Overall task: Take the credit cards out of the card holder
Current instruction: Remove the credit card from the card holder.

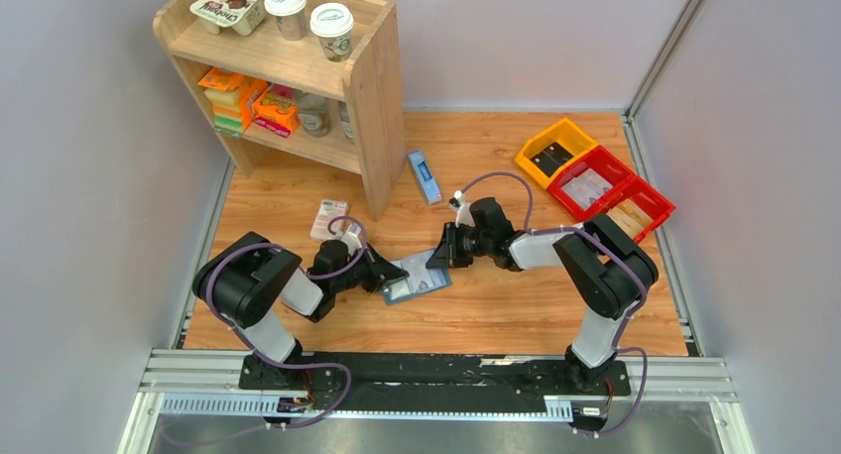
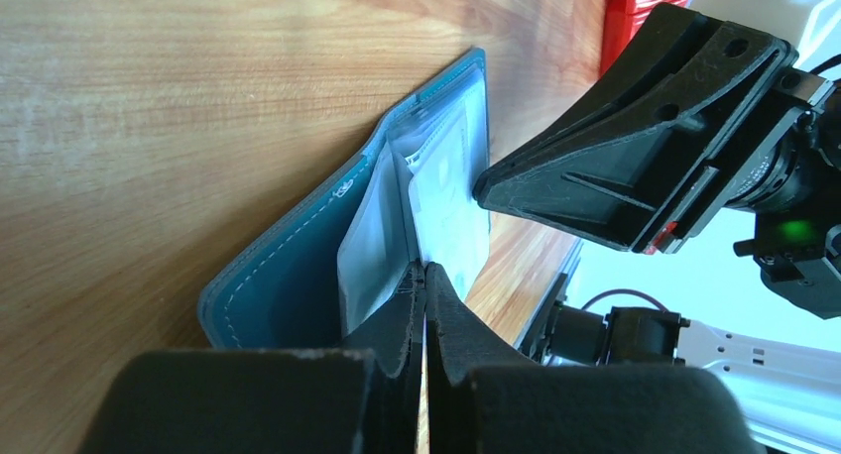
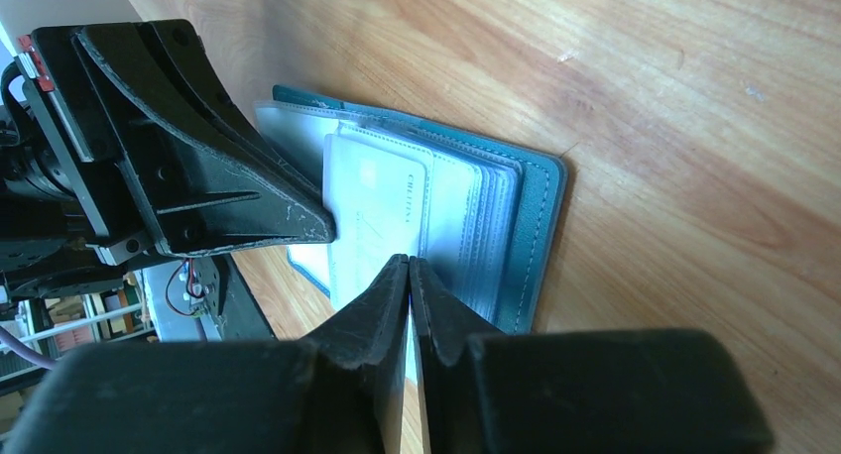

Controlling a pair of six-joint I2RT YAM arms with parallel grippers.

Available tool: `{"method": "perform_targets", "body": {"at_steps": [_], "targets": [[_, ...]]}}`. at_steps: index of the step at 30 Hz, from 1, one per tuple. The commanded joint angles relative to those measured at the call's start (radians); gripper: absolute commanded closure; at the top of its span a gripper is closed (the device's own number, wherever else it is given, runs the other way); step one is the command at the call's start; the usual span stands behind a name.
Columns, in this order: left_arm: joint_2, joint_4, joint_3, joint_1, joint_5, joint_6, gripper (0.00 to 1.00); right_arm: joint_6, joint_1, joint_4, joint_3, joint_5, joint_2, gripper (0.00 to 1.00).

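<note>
Top view: card holder (image 1: 415,279) lay open and flat on the wooden table (image 1: 516,305), near the front middle, between the two arms. Left gripper (image 1: 385,276) sat at its left edge, right gripper (image 1: 437,260) at its upper right corner, both low and touching or nearly touching it. Jaw state was too small to read here. A wooden shelf (image 1: 372,97) stood at the back left. A blue-and-white box (image 1: 424,176) lay just right of it and a pink-and-white pack (image 1: 328,218) in front of it. Yellow bin (image 1: 555,149) and red bins (image 1: 615,191) sat at the right, well apart from the holder.

Left wrist: left gripper (image 2: 424,287) was closed, fingers pressed together, tips at the edge of the clear sleeves (image 2: 372,246) inside the teal card holder (image 2: 288,285). Couldn't tell whether a sleeve was pinched. Right gripper (image 2: 483,189) tip met the far sleeves.

Right wrist: right gripper (image 3: 408,266) jaws were nearly together, only a thin slit between them, tips at the edge of a white card (image 3: 377,201) lying on the sleeves. Unclear if the card was caught between them. Card holder (image 3: 540,226) lay open on the table, and the left gripper (image 3: 325,231) tip touched the card's left side.
</note>
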Motion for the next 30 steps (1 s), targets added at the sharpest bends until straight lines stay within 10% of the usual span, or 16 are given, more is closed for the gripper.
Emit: {"method": "perform_targets", "body": {"at_steps": [1,14,23,30], "targets": [[-0.008,0.090,-0.015,0.013,0.002,-0.005,1.00,-0.022,-0.007,-0.054,-0.025,0.067,0.047,0.87],[-0.079,-0.081,-0.033,0.036,-0.025,0.000,1.00,-0.019,-0.033,-0.066,-0.037,0.088,0.044,0.89],[-0.310,-0.620,0.055,0.039,-0.125,0.143,1.00,-0.050,-0.033,-0.118,-0.006,0.113,0.004,0.89],[-0.209,-0.506,0.103,0.040,-0.070,0.149,1.00,-0.064,-0.033,-0.169,0.018,0.145,-0.092,0.79]]}}
